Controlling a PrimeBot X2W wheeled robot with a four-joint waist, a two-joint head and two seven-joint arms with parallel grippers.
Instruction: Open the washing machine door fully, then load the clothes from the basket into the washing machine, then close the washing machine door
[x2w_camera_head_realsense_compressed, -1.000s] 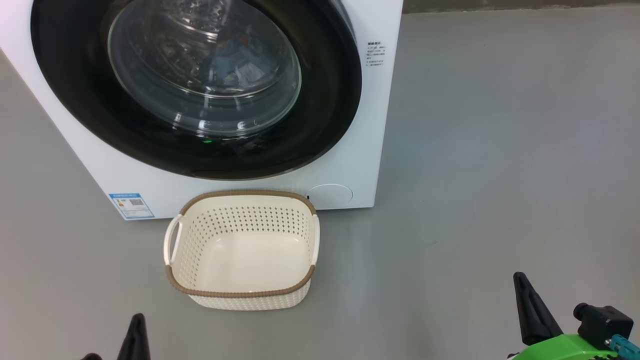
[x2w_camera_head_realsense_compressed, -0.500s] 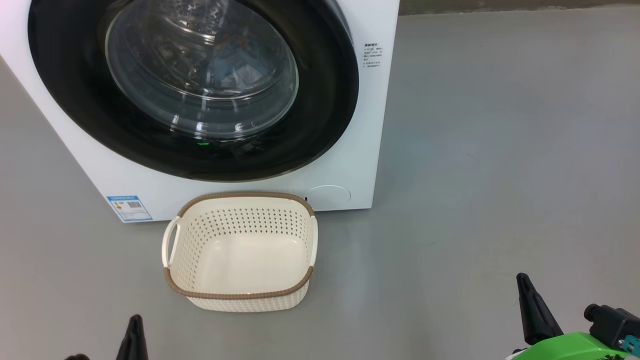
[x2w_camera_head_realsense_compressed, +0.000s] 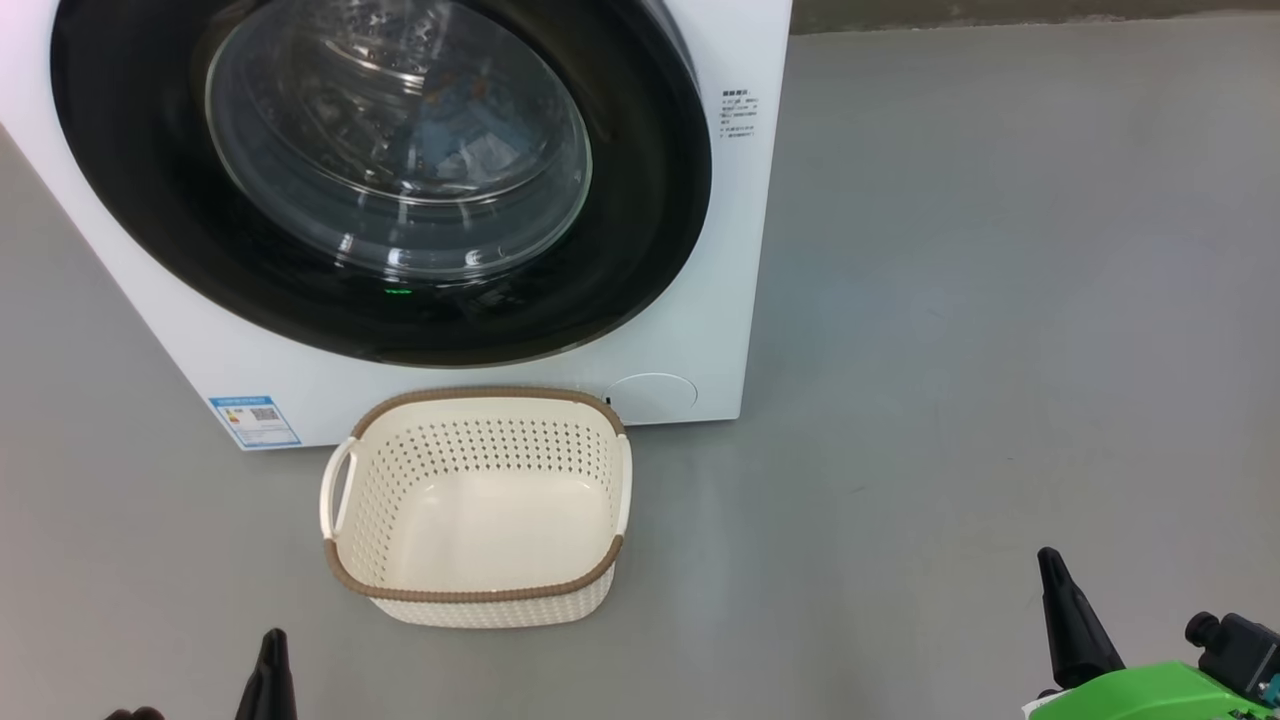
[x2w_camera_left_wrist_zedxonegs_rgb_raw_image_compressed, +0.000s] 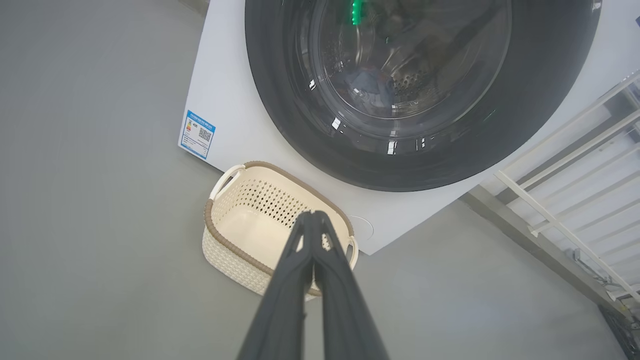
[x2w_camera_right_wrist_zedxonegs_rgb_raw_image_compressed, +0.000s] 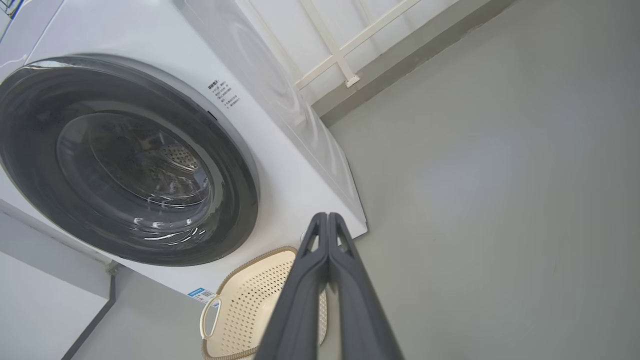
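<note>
The white washing machine (x2w_camera_head_realsense_compressed: 745, 250) stands at upper left with its round black-rimmed door (x2w_camera_head_realsense_compressed: 645, 200) shut flat against the front. Through the glass a light blue patch of the clothes (x2w_camera_head_realsense_compressed: 470, 150) shows inside the drum. The cream basket (x2w_camera_head_realsense_compressed: 475, 592) with a brown rim sits on the floor just before the machine, holding nothing. My left gripper (x2w_camera_head_realsense_compressed: 272, 640) pokes up at the bottom left and my right gripper (x2w_camera_head_realsense_compressed: 1048, 560) at the bottom right, both well back from the basket. Each wrist view shows its fingertips pressed together: the left gripper (x2w_camera_left_wrist_zedxonegs_rgb_raw_image_compressed: 312, 215) and the right gripper (x2w_camera_right_wrist_zedxonegs_rgb_raw_image_compressed: 326, 216) are shut and hold nothing.
Grey floor (x2w_camera_head_realsense_compressed: 1000, 300) stretches to the right of the machine. A small blue label (x2w_camera_head_realsense_compressed: 255, 420) is on the machine's lower left corner. A white railing (x2w_camera_left_wrist_zedxonegs_rgb_raw_image_compressed: 565, 165) runs along the wall beside the machine.
The whole head picture has shifted slightly left and down, so the camera moved. Both grippers sit a little lower in the view. Door and basket stay as they were.
</note>
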